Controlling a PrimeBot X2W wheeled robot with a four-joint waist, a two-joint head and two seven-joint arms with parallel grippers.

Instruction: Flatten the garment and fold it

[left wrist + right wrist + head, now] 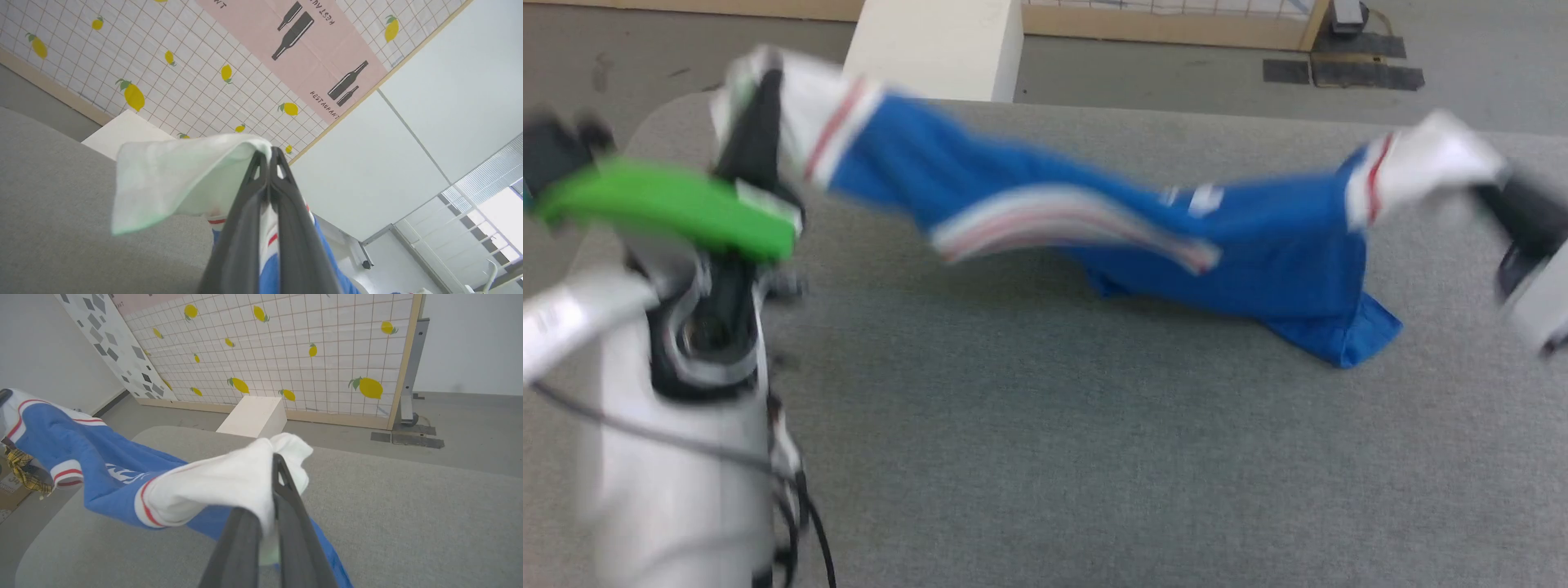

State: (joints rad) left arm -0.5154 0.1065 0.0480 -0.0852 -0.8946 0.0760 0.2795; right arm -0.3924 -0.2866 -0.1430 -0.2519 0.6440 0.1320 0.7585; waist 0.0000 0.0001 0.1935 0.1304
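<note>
1. Garment (1258, 245) hangs stretched above the table (1045, 457), one blue corner touching it.
2. Left gripper (269, 157) and right gripper (278, 461) each pinch a white end — jaws closed.
3. Flattening seems unfinished — folding not begun.

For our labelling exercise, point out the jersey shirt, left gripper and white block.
jersey shirt (1258, 253): head view, blue body panel
left gripper (269, 155): left wrist view, between shut fingertips
white block (253, 414): right wrist view, top face

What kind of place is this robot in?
Probably a lab or staged test set, not a home: the lemon-print wall is a freestanding framed panel, a restaurant poster sits beside bare white walls, and the work table is covered in grey cloth.
</note>
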